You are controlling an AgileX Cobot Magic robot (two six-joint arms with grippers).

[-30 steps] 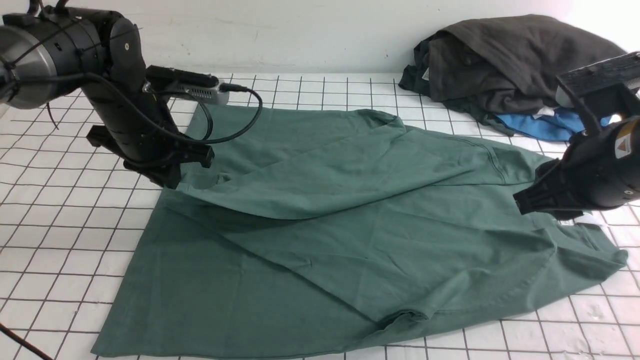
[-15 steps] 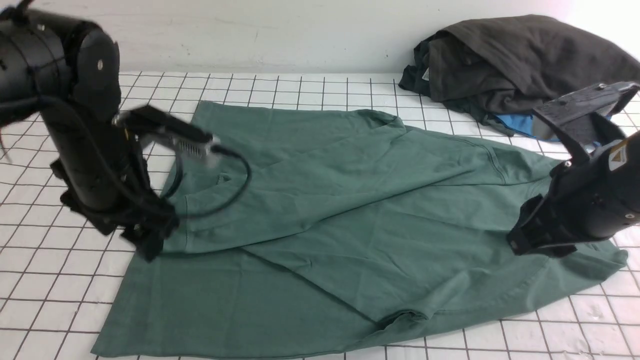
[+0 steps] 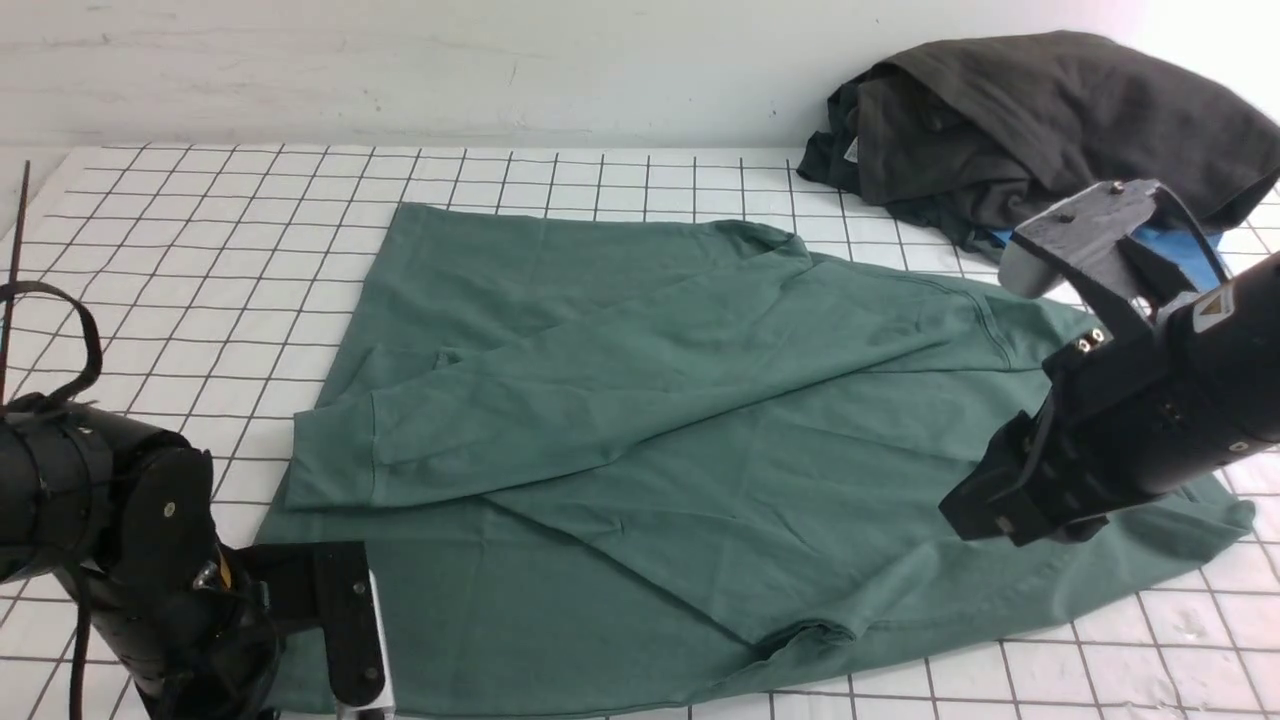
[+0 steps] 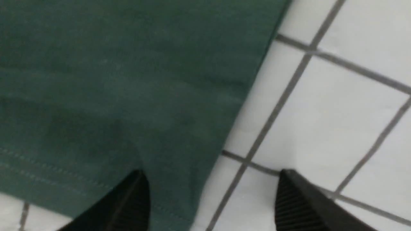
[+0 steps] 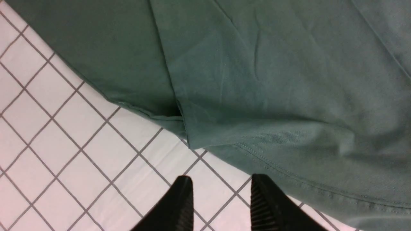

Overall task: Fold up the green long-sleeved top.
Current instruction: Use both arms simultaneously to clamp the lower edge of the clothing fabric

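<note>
Left hand straddles edge of green long-sleeved top.

Got the left arm tucked low at the tabletop's near left corner, left gripper aimed down, jaws spread wide. Got the right arm reaching in from the right edge, right gripper tilted down, jaws partly apart, gripping nothing.

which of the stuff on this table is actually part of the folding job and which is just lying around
Part of the job: green long-sleeved top; left gripper and right gripper, both open at its edges.
Just lying about: dark grey-black clothes heap; bright blue garment peeking out beneath it.
</note>
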